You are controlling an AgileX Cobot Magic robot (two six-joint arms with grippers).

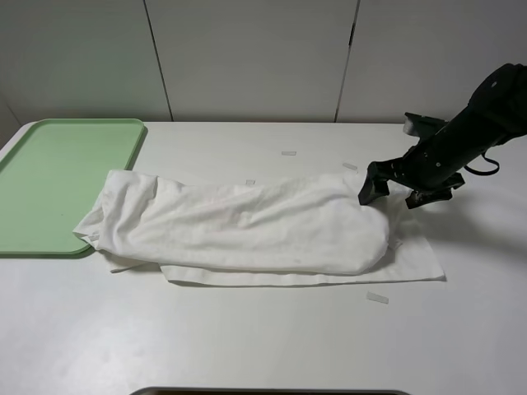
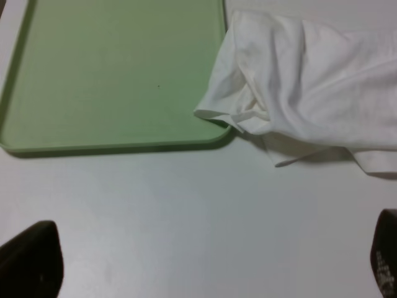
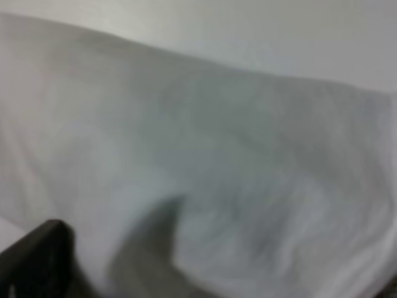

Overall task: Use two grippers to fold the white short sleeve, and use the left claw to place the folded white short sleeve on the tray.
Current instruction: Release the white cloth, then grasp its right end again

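The white short sleeve (image 1: 247, 226) lies across the middle of the table (image 1: 263, 346) as a long band running left to right. Its upper layer is doubled over a flat lower layer, which shows along the near edge and at the right end. The left end of the cloth rests on the near right corner of the tray (image 1: 49, 181), so only a short carry should be needed for placement.

The right gripper (image 1: 401, 191) is down on the right end of the band with its jaws spread. No cloth is seen pinched between them. The right wrist view is blurred and shows only cloth close beneath one finger (image 3: 37, 261).

The left claw (image 2: 208, 261) is spread wide and holds nothing. It hovers over bare table, apparently on the near side of the tray corner, facing the bunched left end of the cloth.

Judgement: the lengthwise fold is laid, and a crosswise fold is likely next. Each gripper stands near one end of the band, placed to take a corner.
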